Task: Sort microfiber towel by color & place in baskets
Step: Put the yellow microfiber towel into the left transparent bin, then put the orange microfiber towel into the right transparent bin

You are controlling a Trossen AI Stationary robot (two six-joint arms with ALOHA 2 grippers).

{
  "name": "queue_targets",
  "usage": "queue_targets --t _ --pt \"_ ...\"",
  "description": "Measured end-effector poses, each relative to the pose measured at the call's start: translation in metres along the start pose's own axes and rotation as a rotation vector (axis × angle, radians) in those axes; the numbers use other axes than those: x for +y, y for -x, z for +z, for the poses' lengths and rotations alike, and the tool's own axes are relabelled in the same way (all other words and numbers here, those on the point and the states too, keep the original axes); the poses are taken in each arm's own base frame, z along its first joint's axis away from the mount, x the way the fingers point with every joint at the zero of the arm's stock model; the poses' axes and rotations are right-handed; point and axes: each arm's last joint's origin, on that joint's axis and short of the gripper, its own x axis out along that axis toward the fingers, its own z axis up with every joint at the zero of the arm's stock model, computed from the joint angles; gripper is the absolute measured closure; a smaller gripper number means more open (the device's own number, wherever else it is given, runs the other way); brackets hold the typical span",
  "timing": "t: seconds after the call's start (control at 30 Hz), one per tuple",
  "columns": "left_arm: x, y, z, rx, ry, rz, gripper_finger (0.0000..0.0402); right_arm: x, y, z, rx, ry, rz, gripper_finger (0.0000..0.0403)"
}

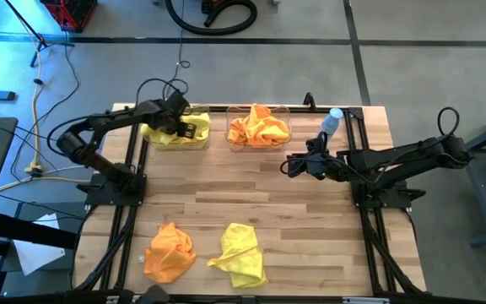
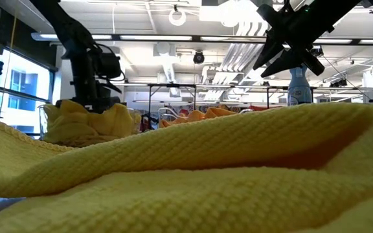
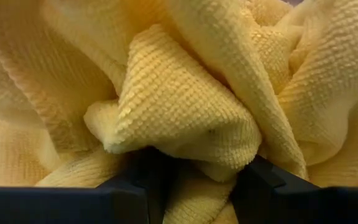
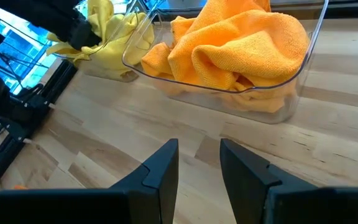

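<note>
High view: your left gripper (image 1: 194, 128) sits down in the far-left basket (image 1: 175, 142), right on the yellow towels (image 1: 160, 133) piled there. The second basket (image 1: 260, 145), just beside it, holds the orange towels (image 1: 258, 125). Your right gripper (image 1: 294, 164) hovers over bare table (image 1: 310, 228) near that orange basket. Two cloths are left, well apart from both grippers at the near edge: one loose orange towel (image 1: 169, 251) and one loose yellow towel (image 1: 241, 253). So approx. half or more is done, by my read; two picks remain.

Low view: mostly blocked by the loose yellow towel (image 2: 193, 175) up close. Left arm is planted in the yellow pile behind; right arm is up high, with nothing under it.

Left wrist view: a fold of yellow towel (image 3: 179, 106) bunches between your fingers (image 3: 123, 186), so I judge it's still pinched, not let go yet.

Right wrist view: fingers (image 4: 163, 165) part-spread w/ a clear gap, nothing in them; the orange basket (image 4: 303, 56) is just ahead, yellow one beyond.
</note>
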Motion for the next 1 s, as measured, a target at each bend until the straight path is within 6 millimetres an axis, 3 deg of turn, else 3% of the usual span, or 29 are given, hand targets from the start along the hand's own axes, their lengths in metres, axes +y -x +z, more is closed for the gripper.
queue_targets --t 0.13,0.47,0.7,1.0 --pt "0.001 0.015 0.001 -0.015 0.010 -0.025 0.0271 0.000 0.000 0.000 0.000 0.022 0.000 0.0289" --pt "0.010 0.094 0.002 -0.235 0.048 -0.071 0.0271 0.000 0.000 0.000 0.000 0.064 0.000 0.0289" --pt "0.001 0.130 -0.029 -0.257 0.096 -0.153 0.0271 0.000 0.000 0.000 0.000 0.111 0.000 0.0289" --pt "-0.044 0.149 -0.087 -0.158 0.140 -0.243 0.0271 0.002 0.000 -0.003 0.112 0.229 0.080 0.0289"
